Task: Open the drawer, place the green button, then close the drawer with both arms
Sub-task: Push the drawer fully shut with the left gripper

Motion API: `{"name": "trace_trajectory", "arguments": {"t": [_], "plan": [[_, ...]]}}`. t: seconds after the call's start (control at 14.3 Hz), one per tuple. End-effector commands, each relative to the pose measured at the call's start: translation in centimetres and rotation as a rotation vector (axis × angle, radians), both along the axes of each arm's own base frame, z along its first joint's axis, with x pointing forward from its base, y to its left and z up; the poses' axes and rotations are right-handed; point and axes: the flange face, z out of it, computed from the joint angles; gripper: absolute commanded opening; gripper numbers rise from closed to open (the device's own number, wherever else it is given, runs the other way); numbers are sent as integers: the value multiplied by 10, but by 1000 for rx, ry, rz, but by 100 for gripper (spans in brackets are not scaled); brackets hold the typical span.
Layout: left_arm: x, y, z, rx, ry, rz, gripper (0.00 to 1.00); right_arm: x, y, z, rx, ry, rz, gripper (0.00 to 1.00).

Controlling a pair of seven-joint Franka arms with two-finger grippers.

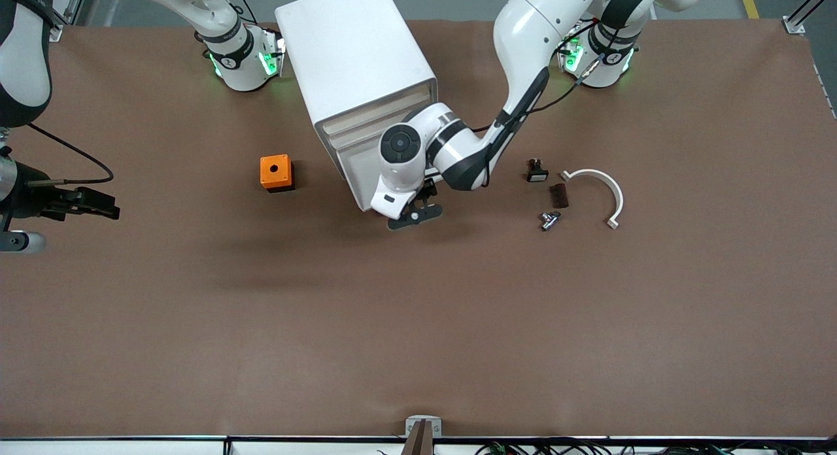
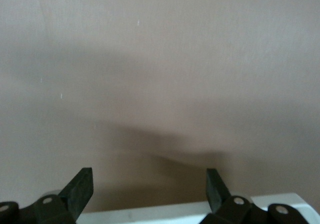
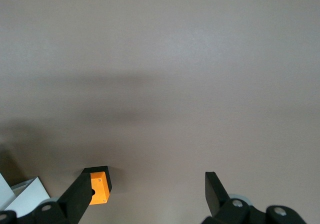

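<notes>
The large white box-shaped cabinet [image 1: 356,69] stands on the brown surface [image 1: 418,324], its bottom drawer pulled open. The left gripper [image 1: 415,214] hangs just before the cabinet's lower front, jaws spread wide and empty. The tiny push-button [image 1: 548,219] lies toward the left arm's end, beside a white curved bracket [image 1: 605,190]. The right gripper [image 3: 145,194], jaws wide and empty, waits over the surface near an orange box with a hole [image 1: 276,172].

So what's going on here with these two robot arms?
The left gripper hangs open at the foot of the white cabinet, in front of its lower drawers, holding nothing. The right gripper waits open at the right arm's end of the table. A small button part lies untouched on the table beside a white curved bracket.
</notes>
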Motion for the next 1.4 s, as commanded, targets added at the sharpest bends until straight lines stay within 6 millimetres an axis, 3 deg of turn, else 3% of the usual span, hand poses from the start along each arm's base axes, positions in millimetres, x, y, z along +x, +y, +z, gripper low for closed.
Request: {"name": "trace_trajectory", "arguments": {"t": [0.0,0.14,0.42,0.63,0.98,1.33], "plan": [[-35,0,9,24,17,-16,99,-4,-4,6,-12,-3,2,100],[-59,-9,6,25,47,-8,99,-2,-9,14,-14,-21,-6,100],[-84,-20,-5,20,114,54,99,-6,-14,30,-2,-41,-7,100],[-89,-22,-7,-12,189,110,99,-27,-12,49,-1,-8,-13,100],[-87,-21,-15,-74,324,217,99,-82,-8,65,17,18,-6,100],[-83,-19,-19,-107,394,286,99,-97,0,80,24,16,9,100]]}}
